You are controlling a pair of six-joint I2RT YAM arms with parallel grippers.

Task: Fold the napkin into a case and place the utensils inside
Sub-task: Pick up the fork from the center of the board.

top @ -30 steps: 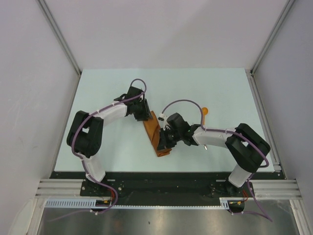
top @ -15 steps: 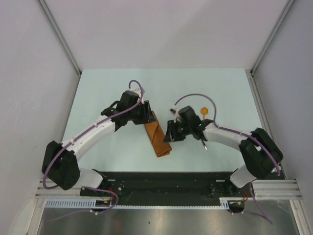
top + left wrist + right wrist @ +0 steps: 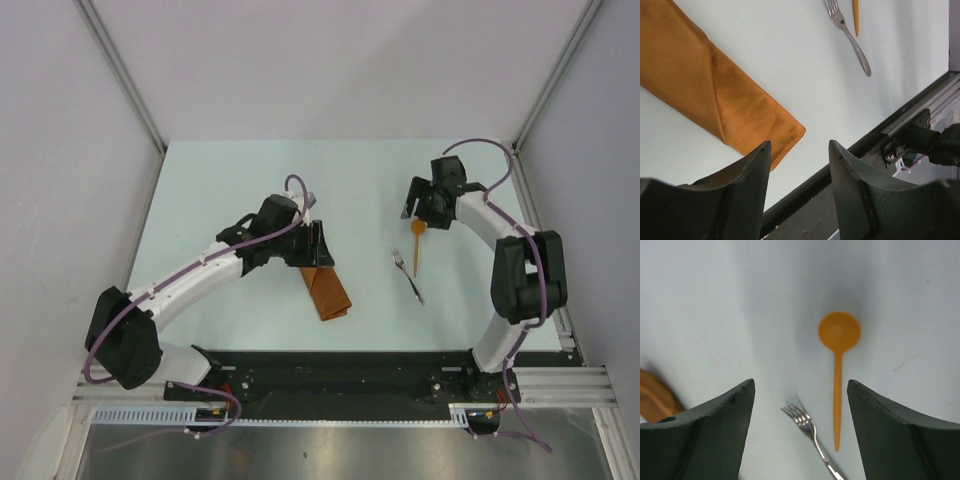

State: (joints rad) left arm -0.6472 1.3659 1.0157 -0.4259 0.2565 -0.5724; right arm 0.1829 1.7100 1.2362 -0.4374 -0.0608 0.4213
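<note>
Since a second ago the left gripper [image 3: 319, 246] has lifted away from the far end of the folded rust-orange napkin case [image 3: 326, 286], its dark fingers [image 3: 747, 190] now parted and empty above the cloth's near corner. The case lies flat mid-table, a narrow, softly creased strip with one diagonal fold. To its right lie the slim shiny metal fork [image 3: 408, 276] and the round-bowled orange spoon [image 3: 839, 333], where the right gripper [image 3: 799, 385] has swung from the case, spread wide and holding nothing.

Right jaws now wide, above spoon [image 3: 839, 335]
</note>
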